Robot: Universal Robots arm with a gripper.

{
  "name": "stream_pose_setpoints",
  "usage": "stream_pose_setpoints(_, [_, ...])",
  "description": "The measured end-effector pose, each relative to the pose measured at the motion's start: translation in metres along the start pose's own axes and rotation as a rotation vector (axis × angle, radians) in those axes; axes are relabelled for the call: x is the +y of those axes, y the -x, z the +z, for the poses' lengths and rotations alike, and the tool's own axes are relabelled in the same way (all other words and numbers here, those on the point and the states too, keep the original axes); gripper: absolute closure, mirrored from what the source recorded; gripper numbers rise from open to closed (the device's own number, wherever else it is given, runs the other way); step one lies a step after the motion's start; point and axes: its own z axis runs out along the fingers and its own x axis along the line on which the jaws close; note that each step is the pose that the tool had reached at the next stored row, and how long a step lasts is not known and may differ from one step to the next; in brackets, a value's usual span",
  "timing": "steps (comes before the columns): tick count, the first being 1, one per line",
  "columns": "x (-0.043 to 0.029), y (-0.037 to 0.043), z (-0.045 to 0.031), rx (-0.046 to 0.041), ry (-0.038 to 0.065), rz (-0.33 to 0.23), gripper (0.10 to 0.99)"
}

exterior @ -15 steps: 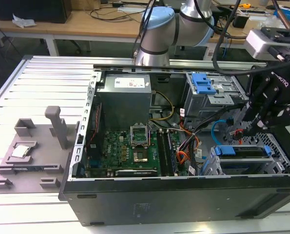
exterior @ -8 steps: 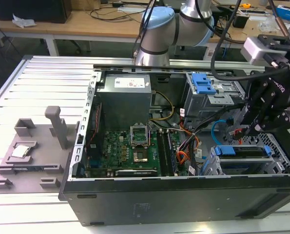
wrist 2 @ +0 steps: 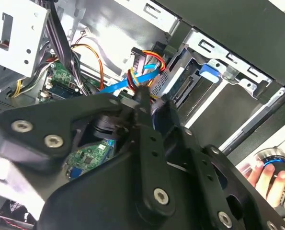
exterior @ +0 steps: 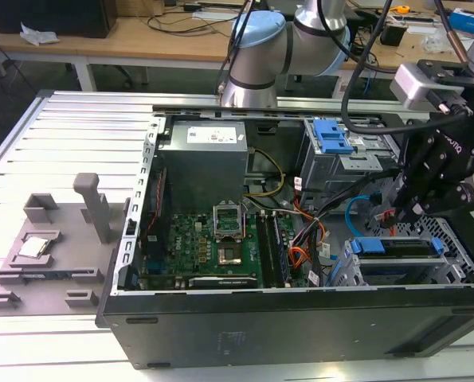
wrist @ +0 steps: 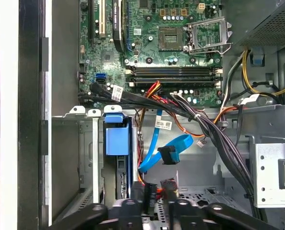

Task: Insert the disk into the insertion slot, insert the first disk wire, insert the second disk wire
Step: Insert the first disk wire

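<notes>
Blue-framed disk (exterior: pixel 396 248) in insertion slot (exterior: pixel 460 264), long axis across exterior view, end effector (exterior: pixel 399 213) closing on connector (wrist: pixel 150 190).

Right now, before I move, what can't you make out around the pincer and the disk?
Disk sockets: first wrist view, seen edge-on and hidden by the pincer.
Whether the pincer grips a plug: second wrist view, blocked by its own body.
Wire ends near the insertion slot: exterior view, behind the pincer.
</notes>
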Motion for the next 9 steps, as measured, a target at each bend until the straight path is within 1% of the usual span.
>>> stream_pose_setpoints(2, [0.0, 0.0, 0.0001, 0.0008, 0.0, 0.0, 0.871])
stream_pose_setpoints(3, [0.0, 0.0, 0.0001, 0.0012, 0.0, 0.0, 0.906])
stream_pose_setpoints(9, [0.0, 0.0, 0.0002, 0.0038, 0.0, 0.0, 0.91])
